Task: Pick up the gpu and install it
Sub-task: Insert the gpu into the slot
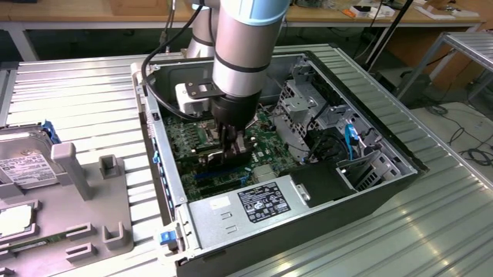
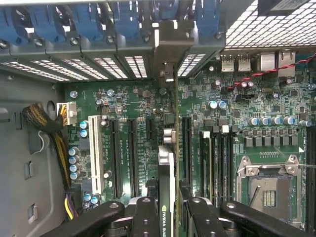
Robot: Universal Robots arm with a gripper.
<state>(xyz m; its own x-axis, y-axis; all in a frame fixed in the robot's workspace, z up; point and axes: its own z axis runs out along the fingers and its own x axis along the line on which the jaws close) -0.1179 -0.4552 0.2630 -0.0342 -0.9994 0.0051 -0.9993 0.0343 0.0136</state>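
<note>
Gripper (image 2: 167,210) fingers clamped on the gpu (image 2: 168,168), held edge-on over the motherboard (image 2: 237,123) slots inside the computer case (image 1: 370,196). Risk: bracket misses the rear opening, card jams.

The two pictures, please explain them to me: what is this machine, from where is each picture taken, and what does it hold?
The machine is a robot arm reaching down into an open computer case that lies on a metal table. One picture comes from a camera standing off the arm; the other from a camera on the wrist, looking down at the green motherboard. The gripper is shut on the gpu, a graphics card seen edge-on, held over the long slots, its bracket up at the case's rear. Beside the case, on the exterior view's left, a grey tray holds a hard drive.
</note>
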